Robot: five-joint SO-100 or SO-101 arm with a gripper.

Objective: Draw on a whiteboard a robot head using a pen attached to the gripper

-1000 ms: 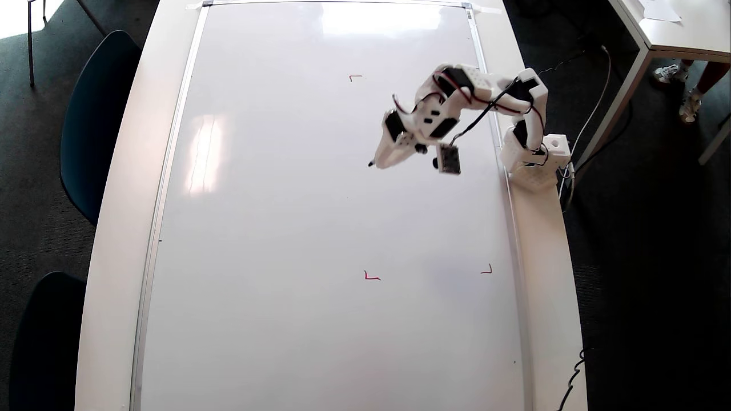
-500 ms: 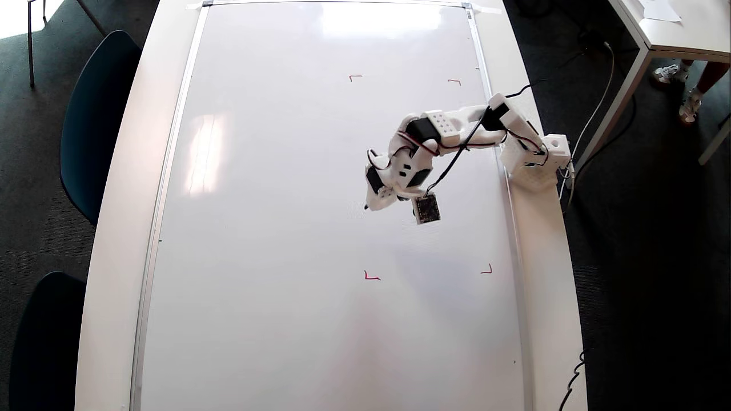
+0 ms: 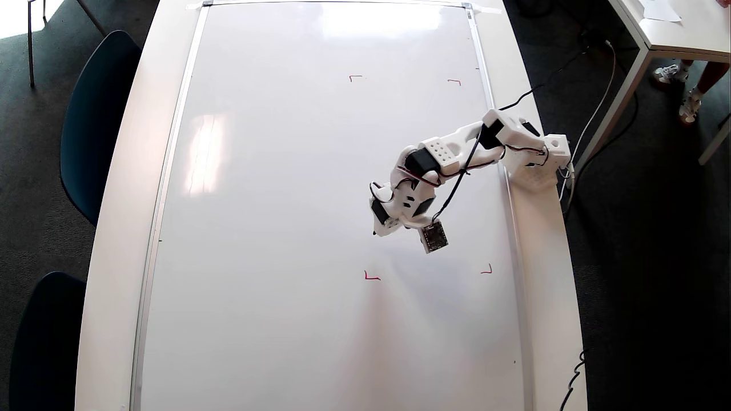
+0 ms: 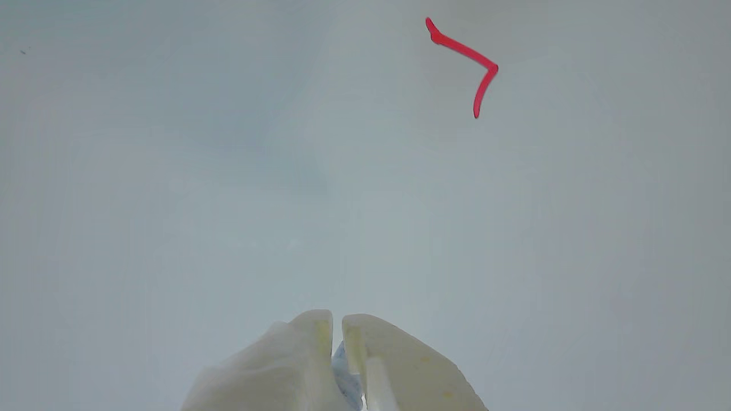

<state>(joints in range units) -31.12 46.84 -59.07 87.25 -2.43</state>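
The whiteboard (image 3: 274,171) covers most of the table in the overhead view and fills the wrist view (image 4: 171,182). Several small red corner marks sit on it, the nearest (image 3: 372,277) just below the gripper and also seen as a red mark (image 4: 468,63) in the wrist view. My white gripper (image 3: 381,225) hangs over the board's right half, shut on the pen (image 4: 341,365), which shows bluish between the pale fingers (image 4: 311,342). The pen's dark tip (image 3: 374,233) points down-left at the board. No robot head drawing is in view.
The arm's base (image 3: 537,165) stands on the table's right rim, with cables (image 3: 594,114) trailing off to the right. A small black circuit board (image 3: 434,237) dangles beside the gripper. Dark chairs (image 3: 97,114) stand on the left, and another table (image 3: 668,34) at the top right.
The arm has swung toward the bottom of the overhead view, carrying the pen tip from mid-height between the red marks down close to the lower left mark. No line appears on the board.
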